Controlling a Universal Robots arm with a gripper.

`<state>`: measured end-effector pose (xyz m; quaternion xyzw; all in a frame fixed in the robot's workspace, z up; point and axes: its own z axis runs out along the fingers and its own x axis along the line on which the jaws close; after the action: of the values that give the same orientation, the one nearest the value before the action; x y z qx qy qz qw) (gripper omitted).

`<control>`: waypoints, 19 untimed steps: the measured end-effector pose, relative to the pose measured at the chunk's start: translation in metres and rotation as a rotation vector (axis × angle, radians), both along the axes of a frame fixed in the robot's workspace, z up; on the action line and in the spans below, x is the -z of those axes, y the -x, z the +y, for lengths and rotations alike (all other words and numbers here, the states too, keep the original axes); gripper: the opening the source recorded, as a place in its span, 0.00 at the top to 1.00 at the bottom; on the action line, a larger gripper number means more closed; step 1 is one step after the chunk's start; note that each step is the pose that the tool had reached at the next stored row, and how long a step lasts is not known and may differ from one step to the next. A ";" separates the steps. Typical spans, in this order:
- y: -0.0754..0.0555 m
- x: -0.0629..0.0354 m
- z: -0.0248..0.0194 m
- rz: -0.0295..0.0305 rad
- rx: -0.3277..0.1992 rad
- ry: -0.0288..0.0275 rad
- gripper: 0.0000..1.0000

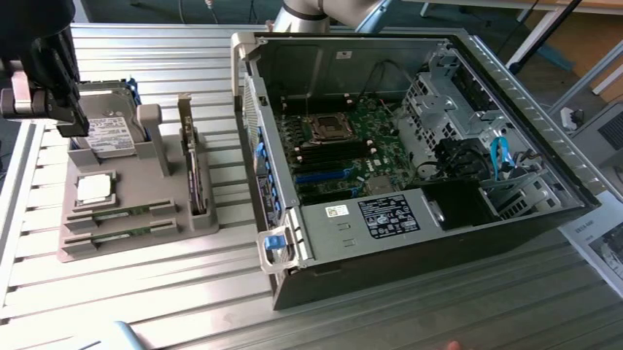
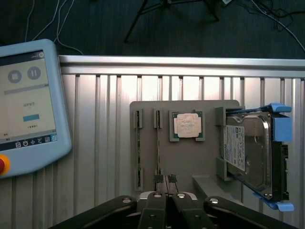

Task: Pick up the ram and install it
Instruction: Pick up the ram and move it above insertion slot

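Ram (image 2: 158, 148): thin green stick, standing on edge in a slot at the end of the holder (image 2: 190, 157) farthest from the hard drive (image 2: 248, 152). Second stick (image 2: 138, 148): in the neighbouring slot, nearer that edge. Processor (image 2: 187, 125): between the sticks and the drive. Holder: on the slatted surface (image 2: 95, 143), beside the open computer case (image 1: 409, 270), on the exterior view's left of it. Gripper (image 2: 165, 180): over the holder's edge, in line with the ram's end; fingers (image 2: 155, 205) pressed together, holding nothing. Step in hand, by judgement: approach for the pick; both sticks sit in their slots, nothing lifted. Next move, by judgement: calls for fingers parted, straddling the stick's thin edge squarely, clear of the slot walls.
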<state>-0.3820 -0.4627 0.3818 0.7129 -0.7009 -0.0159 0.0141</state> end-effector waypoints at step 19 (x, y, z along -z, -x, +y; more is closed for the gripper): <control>0.000 0.0051 -0.0006 -0.0003 0.000 -0.0018 0.76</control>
<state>-0.3820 -0.4633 0.3767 0.7129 -0.7010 -0.0164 0.0133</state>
